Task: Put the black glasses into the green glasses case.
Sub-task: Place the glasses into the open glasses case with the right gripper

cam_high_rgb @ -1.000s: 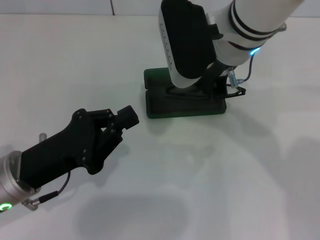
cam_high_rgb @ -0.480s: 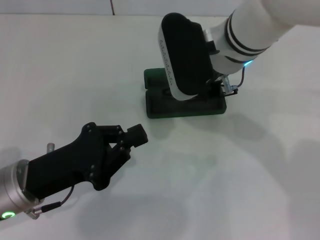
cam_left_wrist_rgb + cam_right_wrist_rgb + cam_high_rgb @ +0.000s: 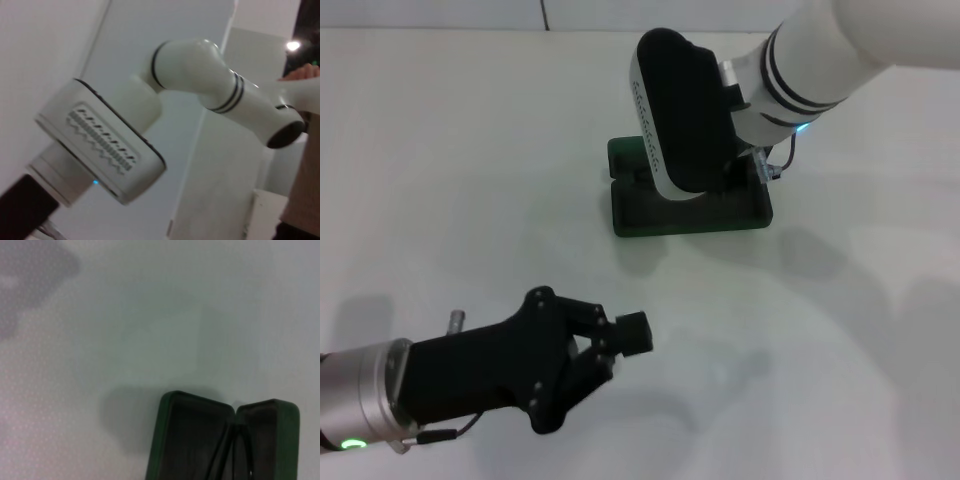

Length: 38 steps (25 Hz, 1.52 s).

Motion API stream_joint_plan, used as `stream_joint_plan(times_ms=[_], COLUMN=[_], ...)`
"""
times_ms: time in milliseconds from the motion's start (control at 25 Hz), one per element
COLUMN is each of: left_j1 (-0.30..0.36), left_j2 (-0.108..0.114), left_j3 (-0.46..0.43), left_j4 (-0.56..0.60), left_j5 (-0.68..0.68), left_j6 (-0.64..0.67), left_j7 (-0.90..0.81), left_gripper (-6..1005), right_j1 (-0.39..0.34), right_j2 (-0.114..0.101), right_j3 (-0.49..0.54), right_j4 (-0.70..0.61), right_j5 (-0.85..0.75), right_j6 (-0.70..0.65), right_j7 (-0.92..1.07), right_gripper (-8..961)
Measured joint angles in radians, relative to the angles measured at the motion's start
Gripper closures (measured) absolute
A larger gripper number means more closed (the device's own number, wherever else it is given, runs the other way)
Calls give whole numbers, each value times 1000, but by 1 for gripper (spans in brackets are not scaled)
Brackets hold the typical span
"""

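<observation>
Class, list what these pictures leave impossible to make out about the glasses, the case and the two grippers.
- Black glasses: head view, hidden behind the right arm's wrist.
- Green glasses case: part covered there; right wrist view cuts off its dark interior.
- Right gripper: fingers hidden.
- Left gripper: low in the head view; finger gap unclear.

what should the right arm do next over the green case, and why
Probably ease the right arm slightly straight down and set its load in. It hangs directly over the open dark green hinged glasses case, and the right wrist view shows thin black bars, likely the black-framed glasses, inside the case's hollow. The left gripper is nearer the robot, apart from the case.
</observation>
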Motion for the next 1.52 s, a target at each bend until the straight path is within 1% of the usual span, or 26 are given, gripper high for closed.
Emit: stream_joint_plan(times_ms=[240,440,880,1160,1520], left_j1=[-8,-1,0,-1,-5], left_j2=[0,-1,-7,-6,-3], left_j3=[-5,-22,-26,-27,-27], left_j4=[-4,-4,-3,-3,-3], left_j5=[5,0,-4,-5,-5], left_j6=[1,-1,-4,-5,-7], left_j7=[1,1,11,12,13], left_gripper=[964,964,964,965,965], right_j1=[-1,-5,-5,-7,0], right_j2=[0,0,0,0,0], right_j3=[-21,-48,-60,-60,-60], right_j4=[21,33,49,44,39], right_j5=[0,0,13,27,28], right_j6=[41,77,115,116,101], right_j7=[2,3,6,7,40], right_gripper=[863,862,860,858,827])
